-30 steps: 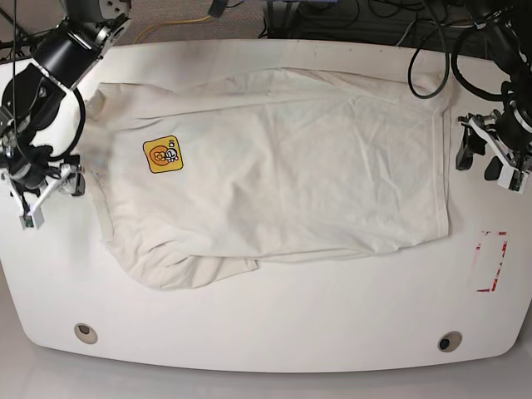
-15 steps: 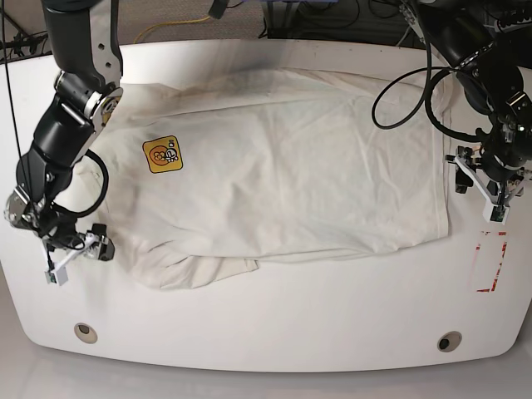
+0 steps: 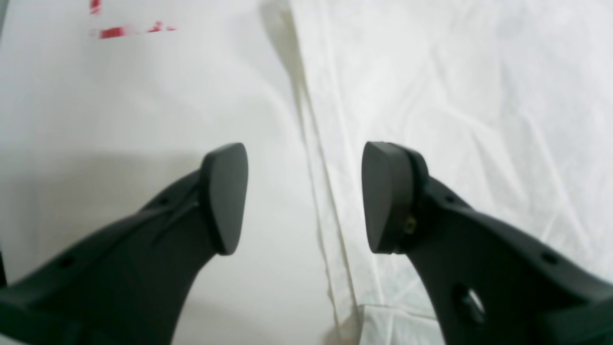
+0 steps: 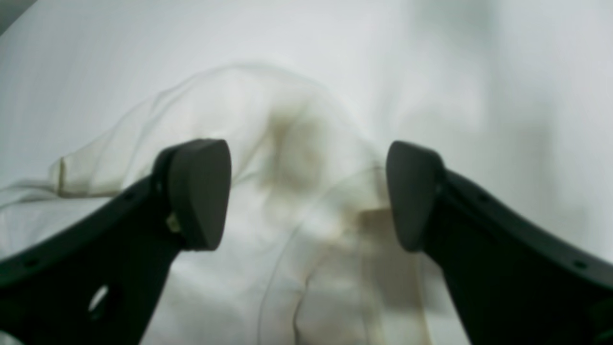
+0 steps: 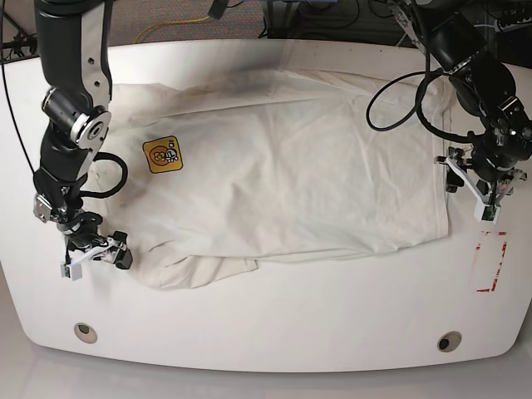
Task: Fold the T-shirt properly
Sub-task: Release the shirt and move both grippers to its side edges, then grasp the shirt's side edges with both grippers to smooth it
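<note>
Base view shows both arms have swung down over the last second to the T-shirt [image 5: 274,166] spread on the table [image 5: 266,324], left gripper [image 3: 304,196] and right gripper [image 4: 306,194] gaping, empty, over opposite edges, likely poised to pinch.

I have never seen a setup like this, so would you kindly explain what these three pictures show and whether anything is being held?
This is a two-armed robot at a white table. The base view looks down from above; the other two come from cameras mounted on each wrist, looking past black fingers. A cream T-shirt with an orange graphic lies spread out. The left gripper hangs open over the shirt's edge, near red marks. The right gripper is open above a bunched sleeve. Nothing is held.
</note>
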Available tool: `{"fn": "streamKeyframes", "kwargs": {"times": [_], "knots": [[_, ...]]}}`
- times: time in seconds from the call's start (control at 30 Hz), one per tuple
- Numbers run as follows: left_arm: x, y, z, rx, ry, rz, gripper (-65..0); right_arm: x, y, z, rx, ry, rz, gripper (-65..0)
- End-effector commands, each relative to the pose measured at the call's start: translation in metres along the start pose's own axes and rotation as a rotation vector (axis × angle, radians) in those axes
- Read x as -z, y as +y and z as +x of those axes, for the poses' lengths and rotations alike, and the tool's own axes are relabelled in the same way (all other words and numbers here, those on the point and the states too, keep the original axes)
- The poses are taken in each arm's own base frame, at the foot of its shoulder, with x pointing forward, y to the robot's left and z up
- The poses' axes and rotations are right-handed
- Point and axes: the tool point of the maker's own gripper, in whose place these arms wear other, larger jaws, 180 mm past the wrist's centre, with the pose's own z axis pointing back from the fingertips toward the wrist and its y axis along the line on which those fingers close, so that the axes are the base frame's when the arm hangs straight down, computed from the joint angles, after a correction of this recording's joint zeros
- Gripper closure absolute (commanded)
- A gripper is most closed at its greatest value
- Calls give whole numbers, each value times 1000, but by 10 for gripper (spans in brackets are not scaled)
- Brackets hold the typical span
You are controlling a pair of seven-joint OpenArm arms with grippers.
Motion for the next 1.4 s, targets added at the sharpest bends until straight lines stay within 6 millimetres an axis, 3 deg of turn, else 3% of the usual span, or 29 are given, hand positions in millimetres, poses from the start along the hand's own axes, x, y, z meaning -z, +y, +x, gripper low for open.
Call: {"fn": "streamKeyframes", "kwargs": {"times": [0.0, 0.17, 0.3, 0.5, 0.57, 0.67, 0.93, 1.17, 1.27, 1.37], "knots": [[-1, -7, 15, 29, -43, -14, -351, -6, -3, 41, -44, -112, -6, -482], [5, -50, 6, 85, -19, -101, -351, -6, -7, 28, -66, -91, -21, -482], [11, -108, -6, 116, 2, -225, -351, -7, -8, 30, -67, -99, -23, -482], [2, -147, -18, 161, 11, -294, -351, -8, -11, 19, -66, -79, -27, -482], [1, -149, -26, 164, 30, -298, -351, -8, -11, 19, -69, -79, -29, -482], [4, -153, -61, 152, 117, -322, -351, -15, -17, 27, -103, -85, -51, -482], [11, -116, -105, 195, 252, -292, -351, -20, -19, 36, -140, -78, -71, -482], [7, -88, -103, 248, 250, -242, -351, -15, -14, 17, -134, 14, -62, -482], [3, -86, -94, 263, 224, -228, -351, -12, -6, 14, -143, 39, -56, -482], [-3, -82, -78, 280, 181, -201, -351, -8, 4, -1, -156, 59, -47, -482]]}}
